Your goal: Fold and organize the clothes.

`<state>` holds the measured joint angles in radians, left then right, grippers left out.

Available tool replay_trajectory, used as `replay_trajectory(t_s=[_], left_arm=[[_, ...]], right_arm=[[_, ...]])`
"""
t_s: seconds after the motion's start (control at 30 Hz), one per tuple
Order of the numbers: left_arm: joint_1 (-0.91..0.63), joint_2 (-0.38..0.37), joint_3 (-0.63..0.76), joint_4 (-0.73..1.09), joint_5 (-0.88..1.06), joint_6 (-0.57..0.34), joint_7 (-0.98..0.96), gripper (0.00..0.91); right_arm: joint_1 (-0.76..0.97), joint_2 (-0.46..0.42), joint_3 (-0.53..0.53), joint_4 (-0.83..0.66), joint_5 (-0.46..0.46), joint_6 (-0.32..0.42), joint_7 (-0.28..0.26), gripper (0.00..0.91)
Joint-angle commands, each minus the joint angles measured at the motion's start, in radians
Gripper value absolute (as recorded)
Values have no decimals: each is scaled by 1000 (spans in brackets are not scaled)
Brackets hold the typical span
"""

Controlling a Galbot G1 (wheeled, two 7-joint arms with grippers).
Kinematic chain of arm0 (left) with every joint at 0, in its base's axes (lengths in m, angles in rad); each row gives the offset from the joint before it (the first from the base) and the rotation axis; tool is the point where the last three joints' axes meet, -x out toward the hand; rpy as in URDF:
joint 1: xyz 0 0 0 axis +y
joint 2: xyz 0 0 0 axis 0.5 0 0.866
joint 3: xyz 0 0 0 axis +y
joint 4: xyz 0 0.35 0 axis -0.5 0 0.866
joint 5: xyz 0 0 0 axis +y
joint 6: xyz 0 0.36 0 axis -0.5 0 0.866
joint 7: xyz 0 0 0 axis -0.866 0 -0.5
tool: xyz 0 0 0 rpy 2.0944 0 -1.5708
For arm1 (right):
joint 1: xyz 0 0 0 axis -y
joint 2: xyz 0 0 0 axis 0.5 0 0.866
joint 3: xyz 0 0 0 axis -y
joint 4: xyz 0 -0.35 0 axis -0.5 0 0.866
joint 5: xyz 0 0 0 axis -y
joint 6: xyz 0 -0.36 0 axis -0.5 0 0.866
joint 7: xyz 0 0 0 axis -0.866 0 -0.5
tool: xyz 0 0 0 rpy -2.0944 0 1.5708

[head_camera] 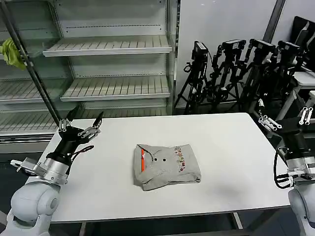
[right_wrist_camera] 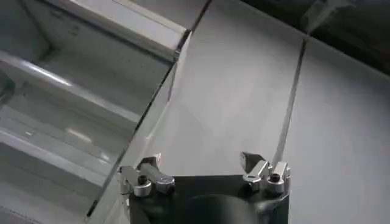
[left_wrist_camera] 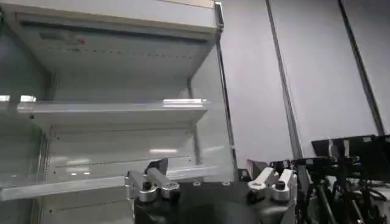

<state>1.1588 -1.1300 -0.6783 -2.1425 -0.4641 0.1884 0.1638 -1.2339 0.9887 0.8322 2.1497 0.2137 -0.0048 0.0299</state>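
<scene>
One of the clothes, a light grey shirt (head_camera: 166, 166) with an orange-red inner collar and a small multicoloured print, lies folded into a rough rectangle at the middle of the white table (head_camera: 231, 147). My left gripper (head_camera: 79, 122) is raised above the table's left edge, open and holding nothing, well apart from the shirt. It points up at the shelves in the left wrist view (left_wrist_camera: 208, 170). My right gripper (head_camera: 285, 118) is lifted off the table's right edge, open and empty. The right wrist view has it (right_wrist_camera: 200, 163) aimed at a wall.
A metal shelf unit (head_camera: 108, 46) stands behind the table, with a yellow-green rag (head_camera: 12, 51) hanging at its left. Black camera tripods (head_camera: 231, 69) crowd the back right.
</scene>
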Motion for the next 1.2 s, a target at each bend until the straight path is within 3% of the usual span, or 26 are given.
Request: replay_trajectory(t_s=[0.03,0.1,0.2,0.5,1.2], left_arm=[[13,-10,-8,-18,1,-2,-2,877],[20,-10,-13,-23,2,-4,-1,877],[28,-10,-20,-33,-6,-3,-1,877],[46,-10,-28,-47,-6,-5,0,887],[63,-13,-36,-68,-5,-4,0,887]], right_arm=[[-5,-11,28,3,49,57,-122,907],[-4,-2,23,5,49,63,-116,907],[-10,12,6,25,124,18,-92,907],[-20,48,-25,26,119,-7,-43,907],[-32,68,-39,45,99,15,-54,907]])
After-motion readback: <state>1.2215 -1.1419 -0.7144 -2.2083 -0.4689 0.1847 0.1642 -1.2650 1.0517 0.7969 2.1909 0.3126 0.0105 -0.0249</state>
